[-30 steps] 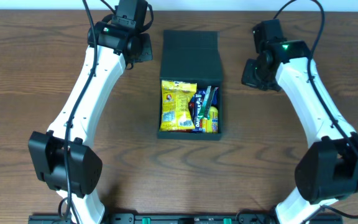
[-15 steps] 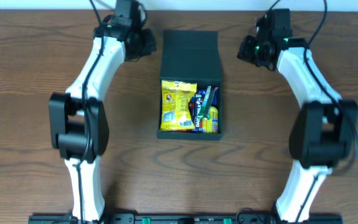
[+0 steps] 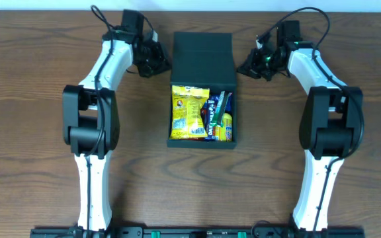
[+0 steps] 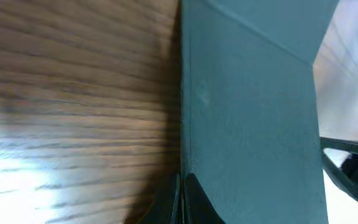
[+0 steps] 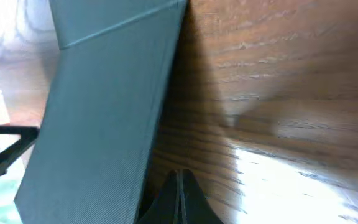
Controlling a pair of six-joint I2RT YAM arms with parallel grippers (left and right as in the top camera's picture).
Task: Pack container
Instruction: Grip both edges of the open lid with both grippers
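Now left gripper point(image 3: 156, 63) and right gripper point(image 3: 247, 66) are flanking the container's point(image 3: 202, 144) lid point(image 3: 202, 56) at the worktop's point(image 3: 32, 79) far edge, jaws closed, empty.

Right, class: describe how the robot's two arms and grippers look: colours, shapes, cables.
The left arm and right arm have white links between bulky black joints, with thin black cables looping at the wrists. The left gripper and right gripper are black, with slim tapering fingers.

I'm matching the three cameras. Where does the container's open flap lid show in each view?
Overhead: flap lid at top centre, between the two arms.
Left wrist: fills the right-centre.
Right wrist: fills the left-centre.
Shared landmark: the lid's fold crease.
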